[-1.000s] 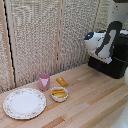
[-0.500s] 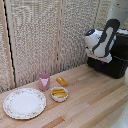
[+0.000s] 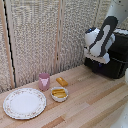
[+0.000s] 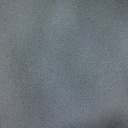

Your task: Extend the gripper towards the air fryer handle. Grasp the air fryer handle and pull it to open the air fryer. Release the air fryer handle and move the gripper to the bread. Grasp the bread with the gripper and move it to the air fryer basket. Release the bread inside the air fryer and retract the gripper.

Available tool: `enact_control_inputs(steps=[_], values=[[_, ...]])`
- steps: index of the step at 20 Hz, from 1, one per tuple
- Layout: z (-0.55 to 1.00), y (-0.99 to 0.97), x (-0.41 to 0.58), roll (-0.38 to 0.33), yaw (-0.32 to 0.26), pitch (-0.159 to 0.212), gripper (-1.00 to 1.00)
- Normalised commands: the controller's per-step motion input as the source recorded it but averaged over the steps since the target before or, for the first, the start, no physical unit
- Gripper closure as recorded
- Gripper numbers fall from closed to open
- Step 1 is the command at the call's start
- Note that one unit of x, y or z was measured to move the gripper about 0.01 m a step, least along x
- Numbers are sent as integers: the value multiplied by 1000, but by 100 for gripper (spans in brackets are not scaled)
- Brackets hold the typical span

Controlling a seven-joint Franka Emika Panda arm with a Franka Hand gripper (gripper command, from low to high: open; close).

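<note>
The black air fryer (image 3: 119, 54) stands at the exterior view's right on the wooden table. My white-and-grey arm (image 3: 100, 41) hangs in front of its face and hides the handle. My gripper (image 3: 103, 59) is at the arm's lower end, close against the fryer front. Its fingers are too small and dark to tell open from shut. The basket drawer (image 3: 119, 69) is partly pulled out. The golden-orange bread (image 3: 61, 81) lies on the table beside the pink cup, far from the gripper. The wrist view is a uniform grey blur.
A pink cup (image 3: 44, 80), a white bowl (image 3: 59, 94) of pale yellow sticks and a patterned plate (image 3: 24, 103) sit at the exterior view's left. A slatted screen (image 3: 45, 35) stands behind the table.
The arm has edged slightly towards the exterior view's left, drawing the basket drawer out. The bread, cup, bowl and plate have not moved.
</note>
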Motion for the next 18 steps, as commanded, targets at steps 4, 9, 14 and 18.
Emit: enact_control_inputs(steps=[4, 9, 14, 18], values=[[2, 967, -326, 0, 0, -56, 100], [15, 871, -21, -23, -84, -48, 100], [0, 858, 40, -36, -93, -43, 100], [-110, 844, 100, -23, -137, -4, 100]])
